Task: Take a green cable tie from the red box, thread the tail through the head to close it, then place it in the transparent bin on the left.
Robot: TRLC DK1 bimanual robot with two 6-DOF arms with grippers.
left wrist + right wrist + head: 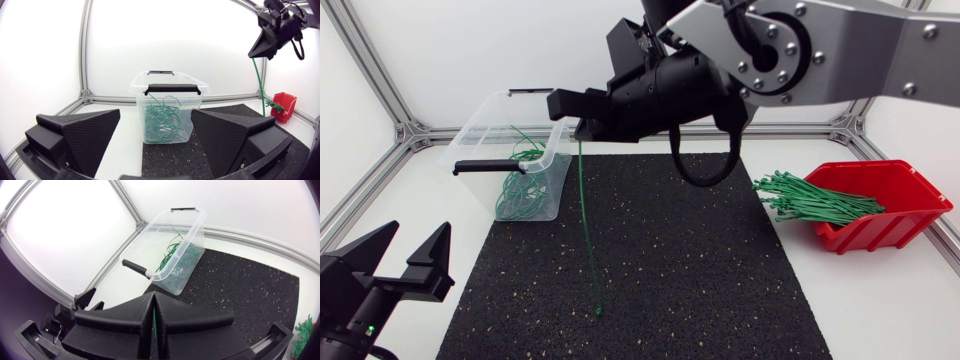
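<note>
Now right gripper [578, 128] clamped on green tie [587, 230] hanging beside bin [468, 130]; left gripper [417, 232] spread wide, holding nothing.

The right arm comes in from the upper right and reaches past the middle. Its gripper [575, 125] is beside the clear bin [485, 118] and pinches a green cable tie [586, 225] that hangs straight down to the black mat [700, 270]. Looped ties [520, 185] lie in the bin. The left gripper [417, 232] sits low at the near left, fingers spread. At right, a red box [890, 200] spills a bundle of ties [810, 197].
</note>
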